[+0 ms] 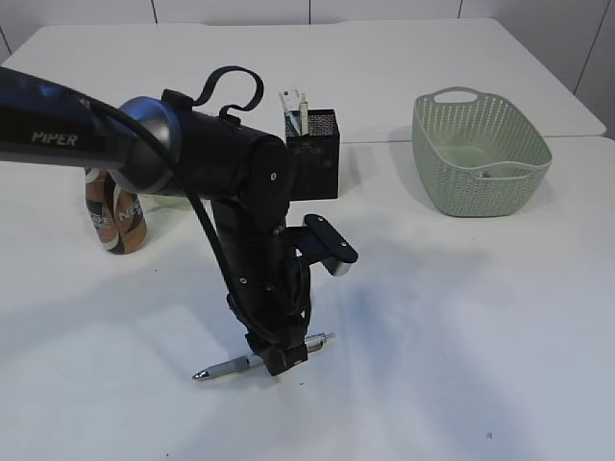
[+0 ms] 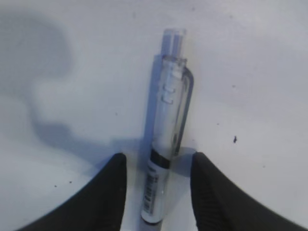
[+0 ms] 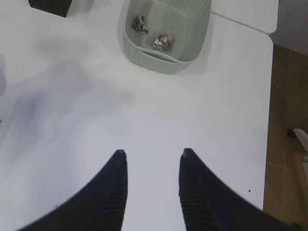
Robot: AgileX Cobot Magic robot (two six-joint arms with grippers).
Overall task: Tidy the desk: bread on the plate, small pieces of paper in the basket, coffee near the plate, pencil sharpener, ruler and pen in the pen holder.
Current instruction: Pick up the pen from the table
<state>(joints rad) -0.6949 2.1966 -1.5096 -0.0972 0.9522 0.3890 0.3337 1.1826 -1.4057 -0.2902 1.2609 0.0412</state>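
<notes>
A clear pen (image 1: pixel 226 367) lies flat on the white table near the front. My left gripper (image 1: pixel 274 360) is down at the table with its jaws open, one on each side of the pen's barrel. In the left wrist view the pen (image 2: pixel 168 120) runs between the fingertips (image 2: pixel 158 156) with a gap on both sides. My right gripper (image 3: pixel 151 154) is open and empty above bare table. The black mesh pen holder (image 1: pixel 312 158) stands behind the arm with items in it. A coffee can stands at the left. The green basket (image 1: pixel 480 154) holds paper pieces (image 3: pixel 162 41). Bread and most of the plate are hidden.
The basket (image 3: pixel 166 65) sits at the far right near the table's edge. A corner of the pen holder (image 3: pixel 48 6) shows in the right wrist view. The table's right edge and the floor (image 3: pixel 288 96) are close on the right.
</notes>
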